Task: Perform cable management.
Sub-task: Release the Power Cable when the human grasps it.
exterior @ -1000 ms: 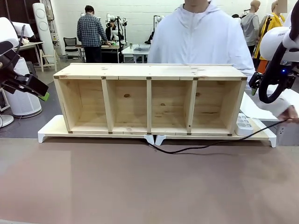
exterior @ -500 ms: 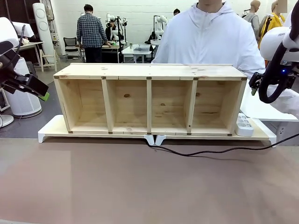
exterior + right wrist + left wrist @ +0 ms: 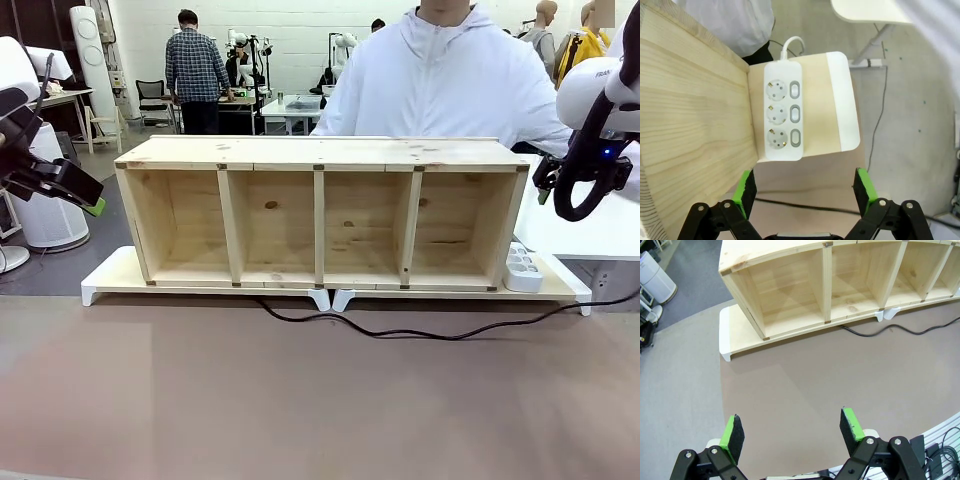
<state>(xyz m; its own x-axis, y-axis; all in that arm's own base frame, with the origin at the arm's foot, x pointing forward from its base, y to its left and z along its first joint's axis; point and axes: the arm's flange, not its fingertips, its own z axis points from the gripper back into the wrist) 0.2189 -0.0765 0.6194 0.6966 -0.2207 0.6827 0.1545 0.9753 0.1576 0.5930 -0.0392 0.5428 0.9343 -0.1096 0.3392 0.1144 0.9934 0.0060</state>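
Where the cable (image 3: 400, 331) runs off the front view's right edge, its end is cut off; it lies on the bench (image 3: 300, 400) before the shelf (image 3: 320, 215). Wrist views show the left claw (image 3: 792, 432) and right claw (image 3: 805, 192) wide, the latter above a power strip (image 3: 782, 117)

A shelf (image 3: 320, 212) with 4 compartments stands across the middle of the table (image 3: 300, 400), resting on 2 low risers (image 3: 110, 275) set end to end. A power strip (image 3: 522, 268) lies on the right riser, just beside the shelf's right end. The cable (image 3: 400, 331) runs along the table in front of the risers, from near the middle off to the right edge. A person (image 3: 445, 80) stands behind the shelf. The left gripper (image 3: 85, 195) hangs off the shelf's left end, the right gripper (image 3: 545, 185) above its right end.
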